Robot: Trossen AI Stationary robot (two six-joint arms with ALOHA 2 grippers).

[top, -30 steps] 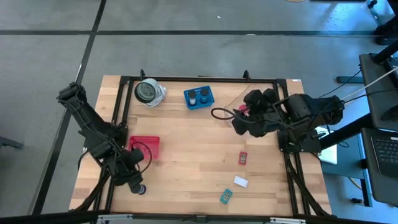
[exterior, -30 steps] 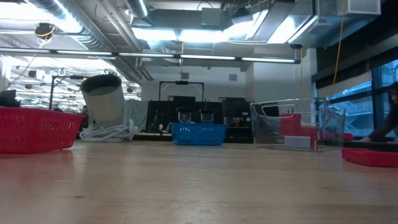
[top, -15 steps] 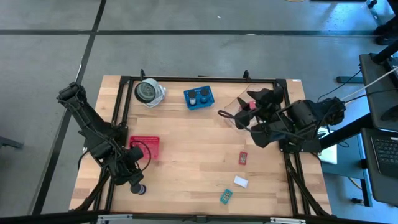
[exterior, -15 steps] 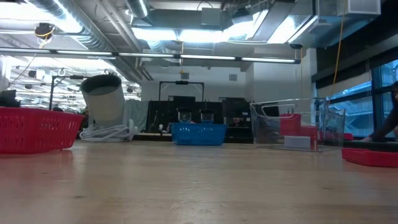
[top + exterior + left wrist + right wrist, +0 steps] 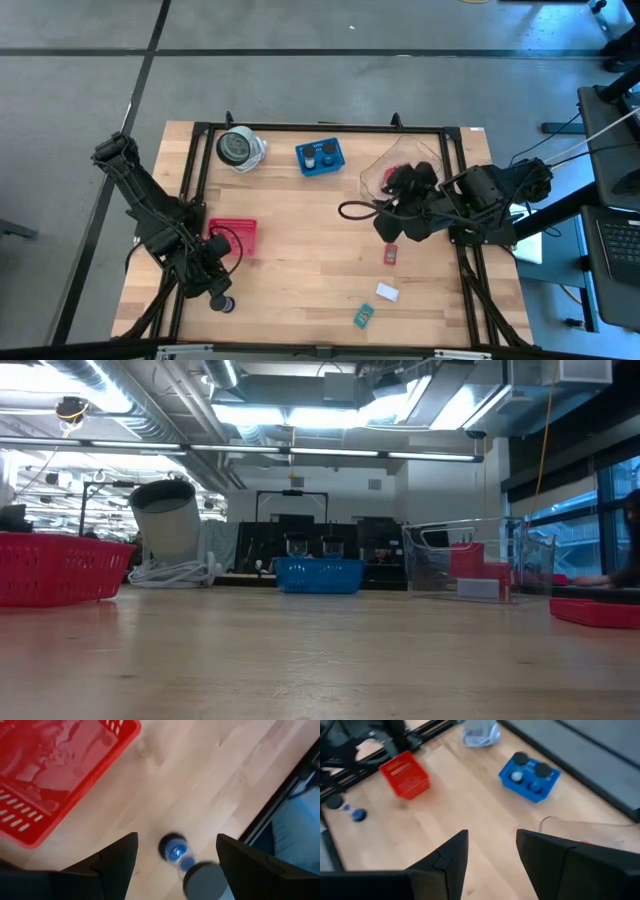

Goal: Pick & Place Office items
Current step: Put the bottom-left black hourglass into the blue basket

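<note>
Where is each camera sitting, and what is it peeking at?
High view: above, looking straight down at the wooden table; both dark arms show.
Low view: at table-top height, looking across into the room; no arm shows.
Left wrist view: on the left arm, facing down; left gripper open.
Right wrist view: on the right arm; right gripper fingers show.
Shared: the red mesh basket.

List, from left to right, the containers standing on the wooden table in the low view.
Red slatted plastic basket → blue mesh basket → clear plastic tub.
</note>
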